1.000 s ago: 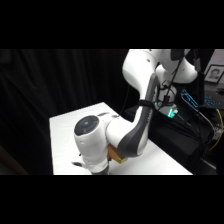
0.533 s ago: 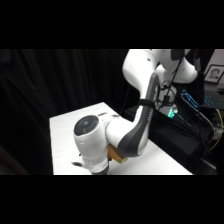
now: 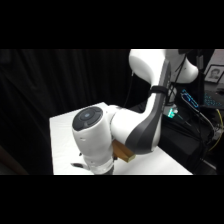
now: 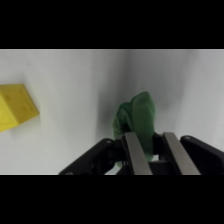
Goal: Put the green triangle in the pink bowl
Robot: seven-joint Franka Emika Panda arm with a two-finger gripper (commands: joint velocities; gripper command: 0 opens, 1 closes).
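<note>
In the wrist view, the two-finger gripper [image 4: 152, 155] of the white arm is seen rising from the bottom edge, with its black linkage on both sides and its two flat grey metal fingers [image 4: 137, 155] standing side by side. Only a narrow gap is left between the jaws. The green triangle is found directly ahead of the fingertips, and its lower part reaches down into the gap between them. The triangle is pressed by the fingers and held up off the table.

Well apart from the jaws, to their left and further ahead, a small yellow cube [image 4: 16, 106] is seen on the white table [image 4: 70, 80]; it is partly cut by the picture's edge. The cube and the green triangle are not touching each other.

In the side view, the white arm [image 3: 137, 125] is bent low over the white table [image 3: 62, 135], and the picture's bottom edge cuts off the gripper and everything under it. A small brown object [image 3: 123, 151] is noticed just beside the arm's lower segment; what it is cannot be told. The pink bowl is shown in neither view.
</note>
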